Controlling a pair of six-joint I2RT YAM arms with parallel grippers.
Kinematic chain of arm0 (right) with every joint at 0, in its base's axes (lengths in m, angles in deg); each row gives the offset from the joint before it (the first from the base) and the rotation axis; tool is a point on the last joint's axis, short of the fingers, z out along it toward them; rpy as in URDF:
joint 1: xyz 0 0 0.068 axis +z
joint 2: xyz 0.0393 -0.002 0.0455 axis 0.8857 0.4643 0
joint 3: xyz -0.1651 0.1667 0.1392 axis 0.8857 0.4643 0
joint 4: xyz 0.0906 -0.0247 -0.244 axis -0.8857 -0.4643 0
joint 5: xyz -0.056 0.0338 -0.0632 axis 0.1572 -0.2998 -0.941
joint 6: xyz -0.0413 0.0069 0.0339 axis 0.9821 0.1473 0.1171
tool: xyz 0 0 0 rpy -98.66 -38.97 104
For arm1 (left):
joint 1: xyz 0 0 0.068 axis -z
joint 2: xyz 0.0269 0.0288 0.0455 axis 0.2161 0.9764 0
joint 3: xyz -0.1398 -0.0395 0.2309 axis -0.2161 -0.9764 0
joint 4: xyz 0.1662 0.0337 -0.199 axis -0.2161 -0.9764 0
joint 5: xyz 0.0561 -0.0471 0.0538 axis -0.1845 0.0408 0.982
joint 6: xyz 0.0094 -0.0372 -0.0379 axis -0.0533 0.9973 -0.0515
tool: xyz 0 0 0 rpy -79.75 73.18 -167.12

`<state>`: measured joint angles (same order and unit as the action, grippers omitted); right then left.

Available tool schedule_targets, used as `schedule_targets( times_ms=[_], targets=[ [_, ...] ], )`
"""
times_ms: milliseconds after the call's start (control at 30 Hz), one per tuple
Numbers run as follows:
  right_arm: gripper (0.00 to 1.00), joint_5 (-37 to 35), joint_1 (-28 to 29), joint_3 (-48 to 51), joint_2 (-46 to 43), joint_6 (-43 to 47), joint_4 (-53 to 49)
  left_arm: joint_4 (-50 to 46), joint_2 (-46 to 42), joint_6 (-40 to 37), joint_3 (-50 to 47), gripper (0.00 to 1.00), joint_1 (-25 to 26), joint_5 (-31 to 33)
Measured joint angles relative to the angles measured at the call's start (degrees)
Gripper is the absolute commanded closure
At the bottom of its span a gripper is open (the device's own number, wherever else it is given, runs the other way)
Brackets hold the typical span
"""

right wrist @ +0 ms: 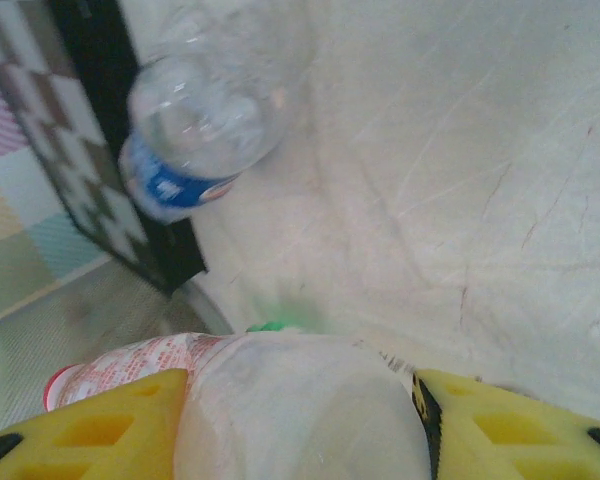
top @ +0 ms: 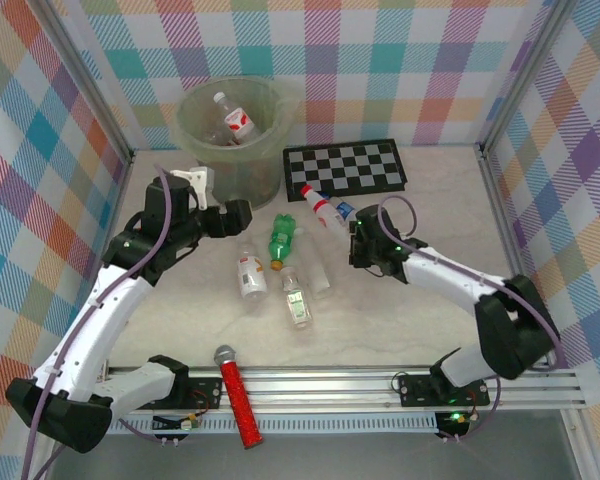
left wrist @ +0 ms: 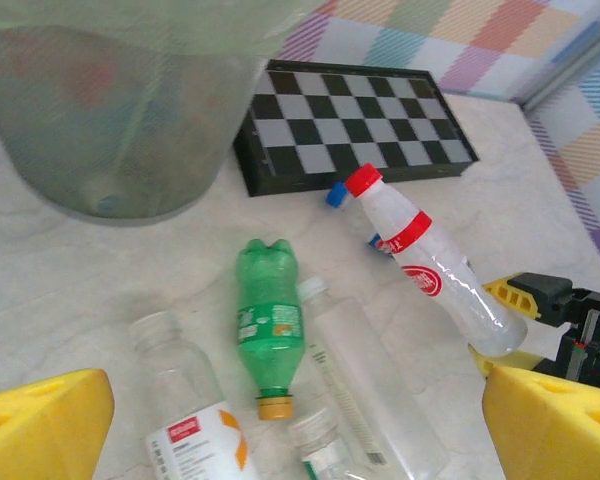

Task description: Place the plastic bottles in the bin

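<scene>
We are watching the right gripper (right wrist: 300, 415) clamping the body of a clear plastic bottle with a red cap and a red-and-white label (top: 323, 207). In the right wrist view its yellow fingers (right wrist: 90, 430) are pressing against both sides of the clear body. This bottle is held tilted just in front of the flat black-and-white chequered board (top: 345, 167), with its cap pointing toward the board. It is lifted off the pale marbled table (right wrist: 460, 200). A clear plastic bottle with a blue label and blue cap (right wrist: 200, 130) is lying just beside it, against the board's near edge.

The left gripper (left wrist: 295, 420) is hovering with its jaws wide apart and gripping nothing, near the front of the large round translucent pale-green plastic bin (top: 252, 178). The bin is standing at the far left of the table, to the left of the board. One clear bottle with a red label (top: 235, 120) is lying inside it.

Between the two arms we are seeing four more bottles lying on the table, all outside the bin:
- a green plastic bottle with a yellow cap (left wrist: 268, 320)
- a clear bottle with an orange-and-white label (left wrist: 190, 425)
- a long clear unlabelled-looking bottle (left wrist: 355, 370)
- a small clear bottle with a green label (top: 297, 298)

A red microphone with a silver mesh head (top: 238, 390) is lying at the near edge, between the arm bases.
</scene>
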<state>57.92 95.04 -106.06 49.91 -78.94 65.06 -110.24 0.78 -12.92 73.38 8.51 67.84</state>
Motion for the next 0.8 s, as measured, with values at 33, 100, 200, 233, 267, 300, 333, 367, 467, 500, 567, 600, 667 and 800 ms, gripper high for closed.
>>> schedule_targets(
  times_ms=[33, 100, 200, 233, 267, 300, 333, 367, 467, 500, 567, 600, 667, 800],
  targets=[
    [0.45, 0.0, 0.0, 0.4, -1.7, 0.9, -0.3, 0.5, 0.3, 0.4, -0.1, 0.04, 0.0, -1.2],
    [0.44, -0.2, 0.0, 1.2, -4.9, 2.7, -1.0, 4.3, 0.8, 4.0, -1.6, 0.03, 0.2, -5.0],
    [0.44, -0.1, 0.0, 1.6, -8.2, 5.3, -2.0, 16.3, 1.6, 12.9, -8.0, 0.0, 1.6, -10.4],
    [0.44, -0.1, 0.0, 1.6, -8.7, 5.8, -1.9, 19.8, 2.2, 15.5, -9.7, 0.0, 2.6, -11.5],
    [0.44, 0.1, 0.0, 1.6, -9.2, 6.5, -1.9, 23.4, 3.4, 18.3, -11.4, 0.0, 4.1, -12.3],
    [0.44, 0.3, 0.0, 1.6, -9.4, 7.0, -1.8, 26.4, 4.7, 20.5, -12.4, 0.0, 5.8, -13.0],
    [0.44, 0.6, 0.0, 1.6, -9.5, 7.2, -1.5, 28.8, 5.9, 22.3, -12.9, 0.0, 7.5, -13.4],
    [0.44, 0.9, 0.0, 1.7, -9.4, 7.5, -1.1, 31.0, 7.1, 23.9, -12.9, 0.0, 9.1, -13.6],
    [0.43, 2.0, 0.2, 2.6, -9.4, 8.0, 1.0, 37.2, 9.5, 28.2, -12.8, 0.0, 13.6, -12.7],
    [0.43, 2.3, 0.3, 3.0, -9.4, 8.0, 2.3, 39.1, 10.0, 29.7, -12.8, 0.0, 14.9, -12.0],
    [0.43, 2.9, 0.7, 3.8, -9.3, 8.0, 4.9, 42.3, 11.0, 32.2, -12.9, 0.0, 16.8, -9.9],
    [0.43, 3.4, 0.9, 4.1, -9.0, 8.0, 6.2, 43.8, 11.5, 33.6, -12.9, 0.0, 17.6, -8.6],
    [0.43, 4.0, 1.4, 4.2, -8.4, 8.0, 8.1, 46.1, 12.7, 36.0, -13.3, 0.0, 18.6, -6.4],
    [0.43, 4.8, 2.5, 4.2, -7.6, 7.8, 11.7, 48.6, 15.4, 39.7, -14.2, 0.0, 19.3, -2.7]
  ],
)
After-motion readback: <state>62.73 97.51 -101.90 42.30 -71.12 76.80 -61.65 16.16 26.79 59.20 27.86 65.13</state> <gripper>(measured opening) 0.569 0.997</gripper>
